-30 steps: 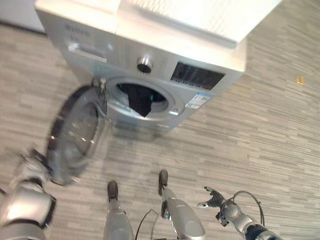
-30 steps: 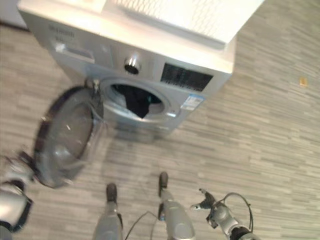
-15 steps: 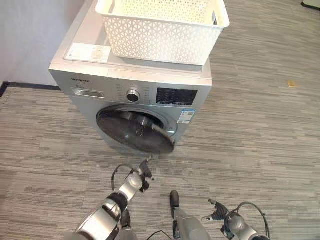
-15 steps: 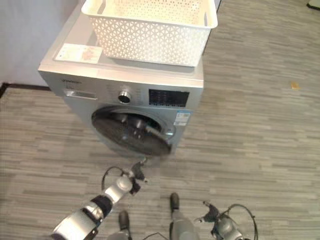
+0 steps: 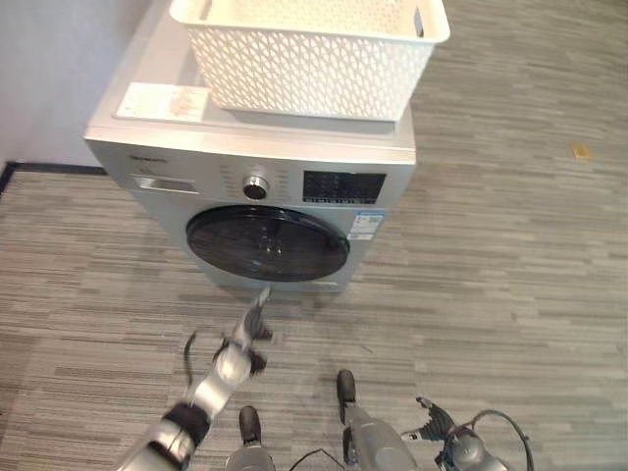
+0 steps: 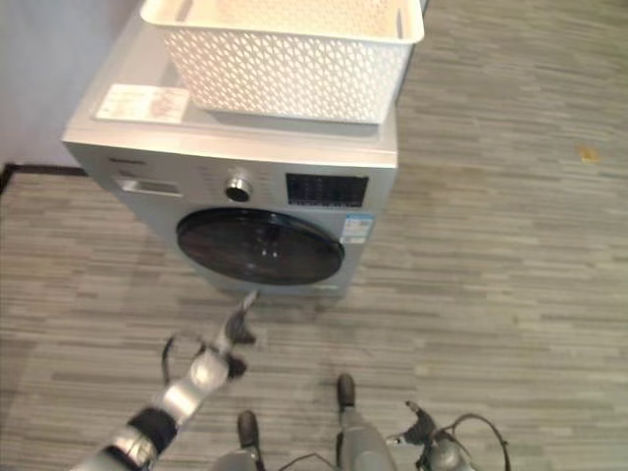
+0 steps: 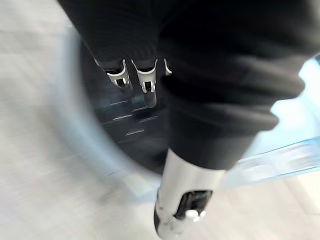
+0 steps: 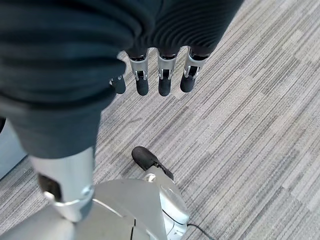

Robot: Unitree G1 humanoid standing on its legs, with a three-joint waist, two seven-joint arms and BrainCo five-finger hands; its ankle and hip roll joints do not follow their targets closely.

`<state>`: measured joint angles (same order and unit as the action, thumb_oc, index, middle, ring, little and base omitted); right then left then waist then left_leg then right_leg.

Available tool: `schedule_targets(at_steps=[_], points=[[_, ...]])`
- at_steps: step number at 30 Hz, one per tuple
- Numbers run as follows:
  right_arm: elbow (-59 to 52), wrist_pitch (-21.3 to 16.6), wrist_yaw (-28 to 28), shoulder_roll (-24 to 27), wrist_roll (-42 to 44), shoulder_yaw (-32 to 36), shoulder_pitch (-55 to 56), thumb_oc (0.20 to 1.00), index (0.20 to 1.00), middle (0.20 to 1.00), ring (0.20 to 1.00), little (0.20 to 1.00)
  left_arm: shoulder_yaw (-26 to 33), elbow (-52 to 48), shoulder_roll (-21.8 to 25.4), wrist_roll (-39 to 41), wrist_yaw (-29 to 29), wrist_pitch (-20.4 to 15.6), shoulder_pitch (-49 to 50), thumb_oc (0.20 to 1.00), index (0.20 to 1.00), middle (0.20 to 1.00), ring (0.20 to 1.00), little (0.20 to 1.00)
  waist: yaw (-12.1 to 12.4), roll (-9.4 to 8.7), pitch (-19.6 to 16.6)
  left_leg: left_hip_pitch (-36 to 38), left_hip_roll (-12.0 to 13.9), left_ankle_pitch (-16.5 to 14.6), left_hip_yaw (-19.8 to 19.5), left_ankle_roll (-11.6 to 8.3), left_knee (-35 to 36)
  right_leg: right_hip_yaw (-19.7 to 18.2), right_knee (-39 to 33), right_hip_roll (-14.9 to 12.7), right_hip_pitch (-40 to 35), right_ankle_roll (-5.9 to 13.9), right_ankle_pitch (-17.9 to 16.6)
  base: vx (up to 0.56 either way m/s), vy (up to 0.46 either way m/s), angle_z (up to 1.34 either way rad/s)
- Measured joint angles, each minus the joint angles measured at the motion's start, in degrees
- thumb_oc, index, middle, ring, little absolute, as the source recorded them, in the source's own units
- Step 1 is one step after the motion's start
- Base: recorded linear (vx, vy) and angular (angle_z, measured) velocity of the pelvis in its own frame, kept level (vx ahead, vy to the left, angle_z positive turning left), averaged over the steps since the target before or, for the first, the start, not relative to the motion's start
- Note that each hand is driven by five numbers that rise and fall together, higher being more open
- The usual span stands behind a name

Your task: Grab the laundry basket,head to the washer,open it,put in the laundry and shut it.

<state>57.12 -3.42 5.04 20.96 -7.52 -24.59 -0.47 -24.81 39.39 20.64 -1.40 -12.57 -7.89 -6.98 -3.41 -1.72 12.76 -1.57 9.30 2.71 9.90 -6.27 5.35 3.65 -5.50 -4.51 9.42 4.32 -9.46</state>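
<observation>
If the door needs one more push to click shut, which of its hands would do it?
Probably the left hand: it is stretched forward with straight fingers just below the washer door, which looks closed. The right hand hangs low by the robot's side, farther from the washer.

The washer [image 5: 257,177] door [image 5: 267,242] hides the drum, and the laundry basket [image 5: 312,51] is cut off above.

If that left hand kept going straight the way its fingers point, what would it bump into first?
Most likely the washer door. The left hand hangs just below it with straight fingers aimed up at the dark round glass; the left wrist view shows the same. The gap between them is hard to judge.
</observation>
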Motion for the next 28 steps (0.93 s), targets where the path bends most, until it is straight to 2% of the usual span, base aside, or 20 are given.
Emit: schedule_targets(at_steps=[4,6,8,11,13,16,28], points=[[0.29,-0.29,-0.17,-0.22,-0.01,3.31,2.94,1.0,1.0,1.0,1.0,1.0,9.68,4.96,-1.51,7.3,3.3,-1.55,11.6,1.0,1.0,1.0,1.0,1.0,1.55,0.98,-0.54,3.18,0.07,-0.75,-0.53,0.21,0.03,0.4,-0.05,-0.16,-3.56,-0.6,1.2,0.03,-0.004,0.07],[0.49,-0.29,-0.23,-0.31,-0.01,3.82,4.04,1.0,1.0,1.0,1.0,1.0,11.99,8.18,-2.21,9.52,4.33,-1.57,13.84,1.0,1.0,1.0,1.0,1.0,2.34,1.4,-1.67,3.45,-0.14,-0.93,-0.69,0.28,0.19,0.54,-0.05,-0.39,-3.97,-0.5,1.36,0.0,-0.001,0.09],[1.2,-0.24,-0.28,-0.68,0.0,5.31,5.15,1.0,1.0,1.0,1.0,1.0,15.43,15.5,-4.28,11.29,4.83,-1.5,13.92,1.0,1.0,1.0,1.0,1.0,2.65,1.9,-3.38,3.47,-0.65,-0.92,-1.56,0.36,0.17,1.44,-0.05,-0.97,-4.58,-0.4,1.56,0.01,-0.002,0.21],[3.3,-0.18,-0.41,-1.72,0.04,5.35,5.15,1.0,1.0,1.0,1.0,1.0,14.4,25.4,-5.32,11.32,5.21,-1.66,12.83,1.0,1.0,1.0,1.0,1.0,2.99,1.62,-7.28,3.58,-1.33,-1.0,-2.16,0.51,0.23,1.7,-0.05,-1.64,-4.98,-0.23,1.68,-0.01,0.039,0.1],[3.64,-0.2,-1.44,-2.06,0.0,4.97,5.03,1.0,1.0,1.0,1.0,1.0,11.82,32.57,-5.13,6.61,7.2,-0.88,10.98,1.0,1.0,1.0,1.0,1.0,2.66,1.31,-9.26,4.4,-1.68,-1.19,-2.16,0.77,0.23,1.69,-0.04,-1.88,-5.71,-0.04,1.86,0.01,0.043,0.0],[3.64,-0.11,-2.45,-2.28,-0.01,4.19,5.7,1.0,1.0,1.0,1.0,1.0,10.89,32.42,-4.61,2.36,8.78,-0.17,10.98,1.0,1.0,1.0,1.0,1.0,2.66,1.02,-10.98,5.05,-2.11,-1.33,-1.75,0.97,0.25,1.59,-0.05,-2.42,-6.24,0.1,1.86,-0.01,0.035,-0.03],[1.71,1.03,-2.93,-2.18,-0.05,4.16,6.07,1.0,1.0,1.0,1.0,1.0,12.81,29.7,-4.79,3.71,9.31,0.28,11.33,1.0,1.0,1.0,1.0,1.0,2.8,0.99,-11.51,5.51,-2.78,-1.27,-1.92,1.23,0.25,1.7,-0.05,-3.17,-6.74,0.45,1.63,0.0,0.002,0.0]])
